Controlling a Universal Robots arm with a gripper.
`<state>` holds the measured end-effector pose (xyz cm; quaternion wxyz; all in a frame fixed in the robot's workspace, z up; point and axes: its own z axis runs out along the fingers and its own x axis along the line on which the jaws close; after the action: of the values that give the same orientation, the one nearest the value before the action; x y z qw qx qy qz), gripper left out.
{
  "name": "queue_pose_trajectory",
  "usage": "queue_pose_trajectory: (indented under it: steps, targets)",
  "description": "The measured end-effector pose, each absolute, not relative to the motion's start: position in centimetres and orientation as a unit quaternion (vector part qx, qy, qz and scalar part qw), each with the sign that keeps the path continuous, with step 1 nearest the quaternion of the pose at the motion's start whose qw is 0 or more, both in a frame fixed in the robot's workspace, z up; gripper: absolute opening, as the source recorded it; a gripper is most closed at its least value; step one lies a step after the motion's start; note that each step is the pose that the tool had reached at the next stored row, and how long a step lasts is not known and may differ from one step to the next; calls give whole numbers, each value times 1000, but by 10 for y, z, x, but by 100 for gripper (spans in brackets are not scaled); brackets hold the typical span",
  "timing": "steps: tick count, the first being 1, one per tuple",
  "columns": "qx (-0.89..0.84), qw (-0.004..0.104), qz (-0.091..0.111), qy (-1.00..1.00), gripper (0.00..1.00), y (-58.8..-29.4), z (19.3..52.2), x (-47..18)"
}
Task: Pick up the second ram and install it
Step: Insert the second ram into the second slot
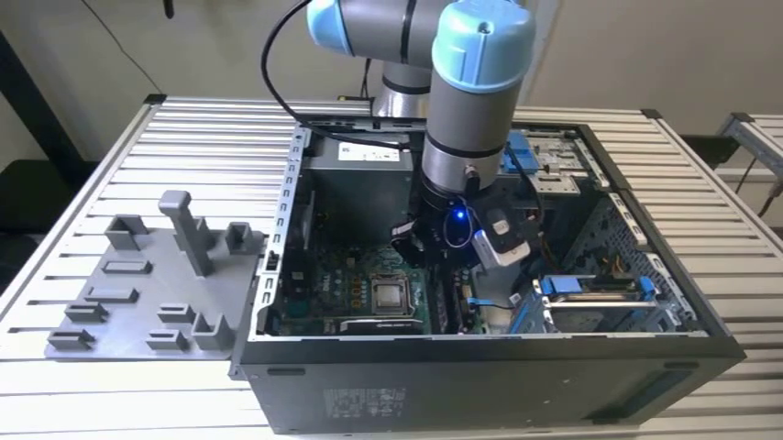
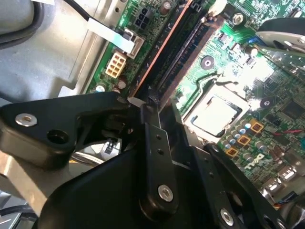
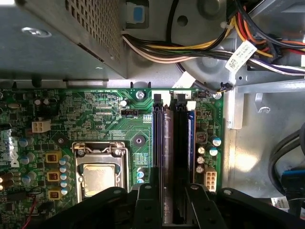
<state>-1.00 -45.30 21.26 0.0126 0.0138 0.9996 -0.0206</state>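
1. Down inside the open computer case [image 1: 490, 367], the arm [image 1: 471, 110] reaches in from twelve o'clock. Its gripper [image 1: 446, 243] hangs low over the green motherboard [image 1: 325, 284].
2. On the slatted table [image 1: 147, 137] we see the grey holder tray [image 1: 123, 302] at nine o'clock from the case, just beside its wall.
3. We find the second ram [image 3: 167, 143] standing on edge in one of the long memory slots [image 3: 180, 143] on the motherboard [image 3: 105, 114], beside the processor socket [image 3: 97, 174].
4. In the second wrist view the second ram [image 2: 162, 50] runs as a thin brown-edged strip away from the gripper [image 2: 143, 102]. It appears to sit in its slot, though the view is too dim for us to be sure it is fully home.
5. In the first wrist view the gripper [image 3: 167, 191] straddles the near end of the stick. We cannot tell whether the jaws pinch it or merely stand around it.
6. In the exterior view the processor socket [image 1: 391, 293] lies at seven o'clock from the gripper, and a blue-trimmed drive bay [image 1: 593, 289] at four o'clock.
7. Bundled power cables [image 3: 200, 45] run across the metal case floor beyond the far end of the slots.
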Motion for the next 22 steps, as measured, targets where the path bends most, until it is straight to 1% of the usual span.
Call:
queue_pose_trajectory:
  steps: [13, 17, 18, 19, 20, 22]
  targets:
    - [14, 12, -21, 1000, 28, -453, 266, -10]
    - [14, 12, -21, 1000, 28, -453, 267, -10]
    - [14, 12, -22, 1000, 26, -453, 267, -10]
    - [14, 12, -22, 1000, 26, -453, 267, -10]
    - [14, 12, -22, 1000, 19, -453, 267, -10]
    - [14, 12, -23, 1000, 19, -453, 267, -10]
